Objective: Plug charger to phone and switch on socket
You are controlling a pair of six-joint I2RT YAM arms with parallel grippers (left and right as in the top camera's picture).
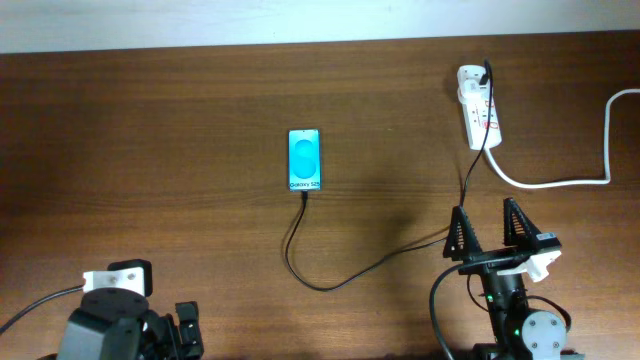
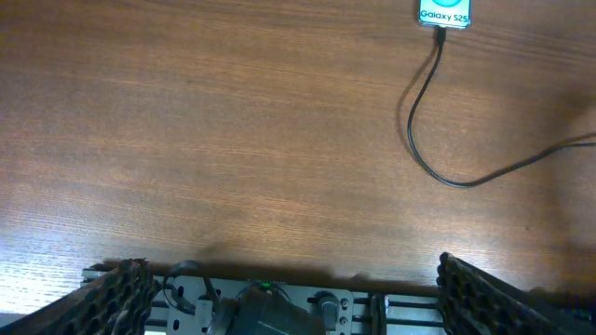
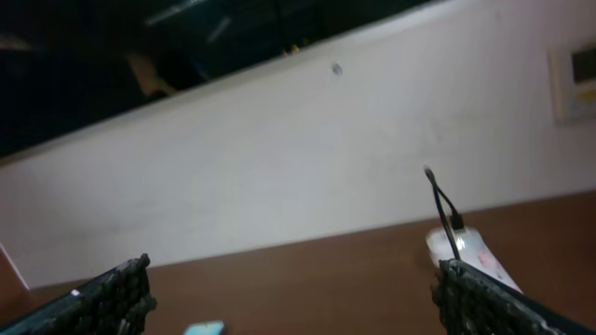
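The phone (image 1: 305,160) lies flat mid-table with its cyan screen up; it shows at the top edge of the left wrist view (image 2: 444,13) and as a sliver in the right wrist view (image 3: 203,328). The black charger cable (image 1: 330,283) runs from the phone's near end in a loop to the white socket (image 1: 478,105) at the back right, where it is plugged in. The cable also shows in the left wrist view (image 2: 438,167), and the socket in the right wrist view (image 3: 466,251). My left gripper (image 2: 289,288) is open and empty at the front left. My right gripper (image 1: 488,228) is open and empty, in front of the socket.
The socket's thick white cord (image 1: 590,170) curves off to the right edge. A pale wall (image 3: 279,167) runs behind the wooden table (image 1: 150,150).
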